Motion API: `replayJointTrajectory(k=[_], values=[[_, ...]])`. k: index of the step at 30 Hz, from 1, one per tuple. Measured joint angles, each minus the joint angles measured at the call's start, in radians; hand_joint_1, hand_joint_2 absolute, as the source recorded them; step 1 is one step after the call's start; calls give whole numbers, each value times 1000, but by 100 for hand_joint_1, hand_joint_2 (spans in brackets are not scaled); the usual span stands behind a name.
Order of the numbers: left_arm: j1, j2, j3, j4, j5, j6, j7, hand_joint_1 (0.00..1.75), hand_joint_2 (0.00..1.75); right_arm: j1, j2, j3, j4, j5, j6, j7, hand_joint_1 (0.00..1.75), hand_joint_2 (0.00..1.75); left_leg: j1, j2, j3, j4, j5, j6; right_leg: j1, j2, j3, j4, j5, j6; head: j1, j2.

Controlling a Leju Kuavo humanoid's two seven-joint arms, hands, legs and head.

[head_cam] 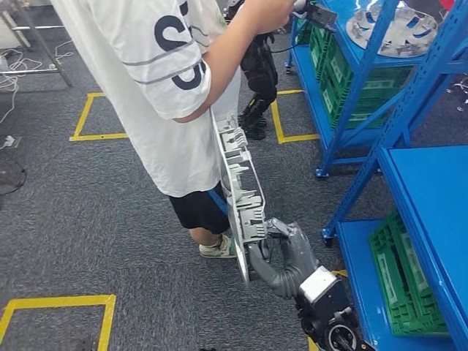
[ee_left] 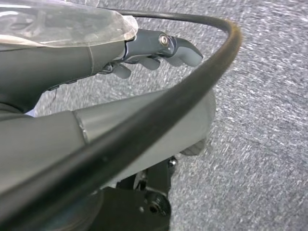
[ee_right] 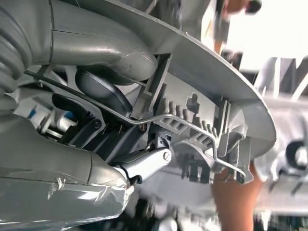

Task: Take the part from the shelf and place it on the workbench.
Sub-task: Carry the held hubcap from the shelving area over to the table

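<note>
The right hand (head_cam: 287, 252) grips the grey part (head_cam: 240, 194), fingers (ee_right: 145, 163) wrapped around its lower rim.

Place: a workshop or factory test floor.
Floor: grey carpet (head_cam: 82, 212) with yellow tape boxes (head_cam: 91, 117) marked at 11 o'clock and 7 o'clock.
Storage: blue steel shelving (head_cam: 425, 80) from 1 to 4 o'clock, holding green plastic crates (head_cam: 406, 274) and silver wheel covers (head_cam: 397, 25).
Loose wiring: white cables (head_cam: 17, 66) at 10 o'clock.
People: a person (head_cam: 165, 88) in a white T-shirt stands at 12 o'clock.
</note>
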Motion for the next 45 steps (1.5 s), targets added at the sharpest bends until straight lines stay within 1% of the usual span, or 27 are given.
replayJointTrajectory(k=[1,2,3,6,8,10,12,14,15,16,17,18,20,22,23,25,27,30,31,32,33,35,37,40,42,43,45], values=[[1,0,0,0,-1,0,0,0,0,-1,0,0,0,-10,16,-4,175,175,1,3,-19,43,-12,-2,2,-15,-2,0,0,0,-3,0],[2,-1,0,0,-1,0,0,0,0,-2,0,0,0,-19,31,-7,175,175,2,5,-17,49,-6,-3,2,-28,-3,0,0,0,-5,0],[3,-1,0,0,-1,0,0,0,0,-4,0,0,0,-26,42,-9,175,175,2,10,6,12,17,-3,3,-40,-3,0,0,0,-8,0],[3,1,0,0,0,2,0,0,0,-14,2,3,0,-33,60,-11,175,175,-4,55,124,-197,92,8,8,-67,-1,2,-4,7,-19,0],[1,1,0,0,1,3,0,0,0,-21,4,5,0,-34,68,-11,175,175,-12,69,147,-249,101,23,12,-81,-1,3,-7,16,-18,0],[3,2,0,0,2,5,0,0,0,-28,6,8,0,-35,73,-12,175,175,-12,52,146,-252,103,36,10,-90,-1,5,-11,26,-13,0],[5,1,0,0,3,6,1,0,0,-34,8,11,0,-37,78,-12,175,175,-8,37,149,-258,107,48,6,-58,-18,49,-44,35,-9,0],[2,1,1,0,3,7,1,0,0,-36,8,13,0,-40,82,-12,175,175,-6,22,151,-260,109,57,3,-10,-72,176,-111,40,4,0],[2,1,1,0,4,8,1,0,0,-36,8,14,0,-41,83,-13,175,175,-7,13,151,-260,109,59,3,1,-106,250,-141,41,11,0],[1,2,1,0,4,8,1,0,0,-35,8,15,0,-43,85,-12,175,175,-8,4,151,-260,109,60,3,6,-132,303,-154,42,18,0],[2,2,1,0,4,8,1,0,0,-35,8,16,1,-44,87,-12,175,175,-8,-5,152,-260,109,60,3,8,-142,320,-148,42,23,0],[2,2,1,0,4,8,1,0,0,-36,8,17,1,-45,90,-12,175,175,-8,-15,153,-259,109,60,3,10,-132,292,-121,40,28,0],[3,0,1,0,5,8,1,0,0,-37,8,20,1,-48,95,-11,175,175,-8,-33,156,-258,108,59,3,26,-74,154,-40,31,39,0],[2,-2,1,0,5,8,1,0,0,-41,8,22,1,-51,98,-11,175,175,-10,-47,150,-254,109,53,3,49,-28,41,2,24,46,0],[2,-2,1,0,5,8,1,0,0,-43,8,23,2,-52,99,-12,175,175,-10,-52,144,-253,112,48,5,56,-20,21,3,22,48,0],[5,-1,2,0,5,8,2,0,0,-46,9,26,2,-57,103,-12,175,175,-9,-59,135,-253,117,36,3,49,-14,8,4,17,48,0],[6,0,2,0,3,9,2,0,0,-48,12,28,2,-80,126,-11,175,175,-10,-42,119,-223,96,26,-1,36,-10,-3,13,8,39,0],[2,0,2,0,-10,5,3,0,0,-58,14,33,8,-184,228,-14,175,175,-5,-3,32,-41,5,11,0,10,-11,-10,18,-1,18,0],[2,0,2,0,-18,1,4,0,0,-61,14,35,12,-240,280,-19,175,175,-2,1,4,16,-14,7,1,3,-12,-10,18,-1,14,0],[2,-1,2,0,-27,-2,5,0,0,-65,14,38,17,-298,337,-25,175,175,1,4,-8,41,-14,3,2,-4,-12,-10,18,-1,11,0],[3,0,2,0,-35,-5,6,0,0,-69,15,40,23,-347,389,-32,175,175,4,7,1,24,4,1,1,-9,-12,-9,18,-1,7,0],[3,2,2,0,-50,-10,7,0,0,-79,16,46,34,-415,471,-44,175,175,9,20,72,-109,68,-2,1,-16,-10,-8,15,4,-1,0],[1,3,1,0,-61,-13,8,0,0,-88,18,53,43,-451,526,-51,175,175,6,32,134,-226,104,6,5,-20,-10,-4,10,14,-10,0],[1,3,1,0,-69,-14,11,0,0,-95,20,65,55,-466,561,-54,175,175,0,26,145,-251,104,28,7,-26,-8,-3,5,31,-6,0],[1,3,0,0,-72,-14,13,0,0,-97,21,72,61,-465,572,-53,175,175,1,21,148,-254,105,41,3,-17,-18,24,-17,41,-1,0],[1,3,0,0,-73,-14,13,0,0,-99,21,76,63,-464,578,-52,175,175,2,19,149,-256,105,48,2,-9,-38,69,-44,45,4,0],[0,4,0,0,-74,-14,15,0,0,-102,21,83,70,-460,586,-51,175,175,-1,14,151,-256,105,56,1,5,-103,213,-114,47,17,0]])
